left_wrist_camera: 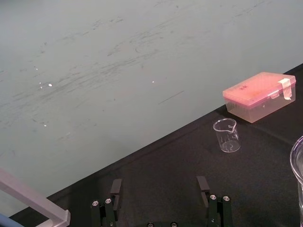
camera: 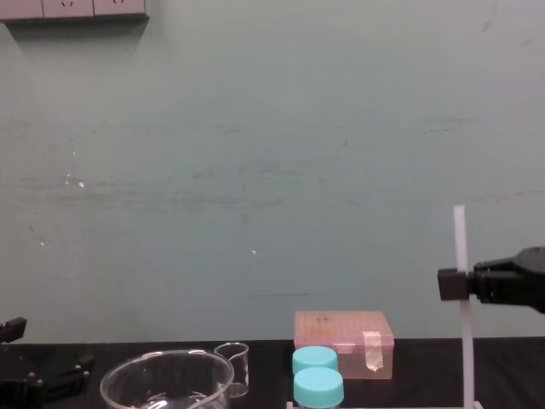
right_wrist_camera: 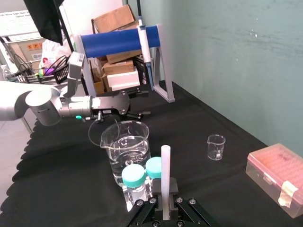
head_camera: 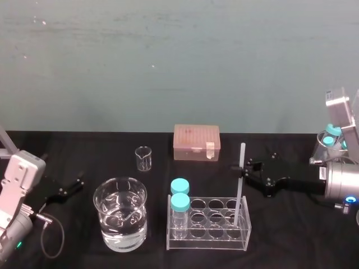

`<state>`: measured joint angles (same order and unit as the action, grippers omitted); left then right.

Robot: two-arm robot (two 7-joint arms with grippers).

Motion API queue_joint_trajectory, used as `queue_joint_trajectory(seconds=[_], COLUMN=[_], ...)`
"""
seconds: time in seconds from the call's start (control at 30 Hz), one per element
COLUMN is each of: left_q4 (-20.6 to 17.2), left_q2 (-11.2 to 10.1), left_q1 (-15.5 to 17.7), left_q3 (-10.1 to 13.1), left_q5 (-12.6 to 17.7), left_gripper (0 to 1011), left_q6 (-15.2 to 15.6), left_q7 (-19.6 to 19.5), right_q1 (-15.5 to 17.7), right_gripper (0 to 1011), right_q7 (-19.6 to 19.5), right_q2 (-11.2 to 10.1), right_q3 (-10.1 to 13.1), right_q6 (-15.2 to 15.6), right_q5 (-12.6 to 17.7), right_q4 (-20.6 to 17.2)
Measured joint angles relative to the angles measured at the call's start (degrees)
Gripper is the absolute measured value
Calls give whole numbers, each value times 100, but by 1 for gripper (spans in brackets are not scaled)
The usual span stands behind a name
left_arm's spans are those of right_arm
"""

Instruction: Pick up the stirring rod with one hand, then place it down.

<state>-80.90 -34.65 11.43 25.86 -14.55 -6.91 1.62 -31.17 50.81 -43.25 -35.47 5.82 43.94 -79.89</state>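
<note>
Stirring rod [head_camera: 240, 188] stood near upright toward the table's [head_camera: 291, 235] front right. Its lower end was down inside the right-end column of a clear rack [head_camera: 207, 245]; which hole, and whether it touched the bottom, I could not tell. The right gripper [head_camera: 242, 167] reached in from the right edge, level with the table. Its slim black fingers were pinched on the rod a bit above the middle, so a short length stuck out above them. In the chest view the rod [camera: 461, 247] rose above the right gripper [camera: 458, 284]. In the right wrist view it [right_wrist_camera: 165, 165] sat squarely between the finger pads.

The left gripper [head_camera: 70, 188] sat parked low near the left edge. Its fingers were spread wide with nothing between them, as seen in the left wrist view [left_wrist_camera: 158, 187].

The rack was see-through plastic with round holes. It held two small bottles with light blue caps [head_camera: 180, 202] in its left-end column, one behind the other. The other holes looked bare apart from the rod's.

A big round glass beaker [head_camera: 106, 235] stood just left of the rack, roughly half full of clear water [head_camera: 120, 224]. A small glass beaker [head_camera: 143, 158] with a spout stood behind it, nearer the back edge, with nothing inside. A pink translucent plastic box [head_camera: 196, 142] with its lid shut and a strip of tape [head_camera: 210, 150] on its front sat at the back edge, about centre.

The rod was white, thin and straight. The table was covered in black cloth.
</note>
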Motion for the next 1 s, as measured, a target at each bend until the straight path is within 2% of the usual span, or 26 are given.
queue_joint_trajectory(seconds=[0.4,1.0], left_q4=[0,0], left_q2=[0,0], left_q1=[0,0], left_q3=[0,0], left_q5=[0,0], left_gripper=[1005,1005], left_q6=[0,0], left_q7=[0,0], right_q1=[113,203], right_gripper=[72,72], right_q7=[-7,-38], right_q2=[168,260], right_q3=[18,62], right_q6=[-131,-142], right_q5=[-106,-218], right_q4=[202,281])
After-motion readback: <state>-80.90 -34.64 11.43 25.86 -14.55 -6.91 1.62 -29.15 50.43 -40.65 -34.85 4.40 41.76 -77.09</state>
